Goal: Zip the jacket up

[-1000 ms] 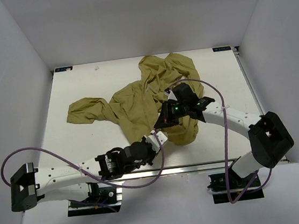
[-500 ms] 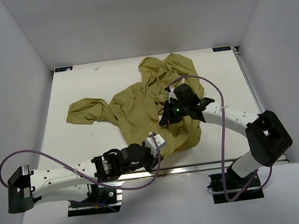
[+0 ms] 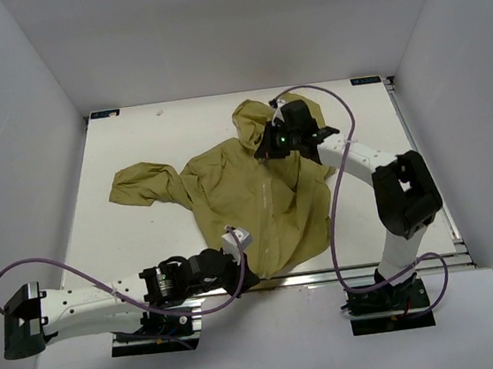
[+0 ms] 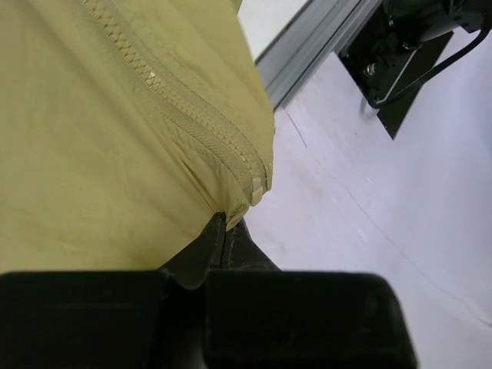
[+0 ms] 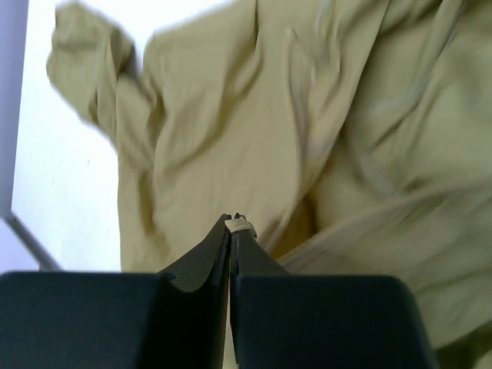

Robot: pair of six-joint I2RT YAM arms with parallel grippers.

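1 jacket [image 3: 256,192] lay wrinkled on the tabletop [image 3: 134,135]. Its body was spread twd the near edge, w/ 1 sleeve [image 3: 144,183] flung out to the left & a bunched lump at the far end. 1 zipper [image 4: 177,115] showed, its pale teeth running down the front to the bottom corner. There were 2 arms, 2 grippers & 2 purple cables [image 3: 78,270].

The left gripper [image 4: 225,224] sat low at the near edge, clenched on the jacket's bottom corner right beside the zipper's end. Fabric was caught btwn its fingertips, & the hem reached the metal rail [image 4: 307,42] at the tabletop's edge.

The right gripper [image 5: 233,223] was at the jacket's far end, jaws pressed together w/ a small pale bit pinched at the tips. The wrist view was too blurred to tell just which bit. In the top view the fabric rose to meet the gripper. The jacket lay stretched btwn the 2 grippers, front side up.
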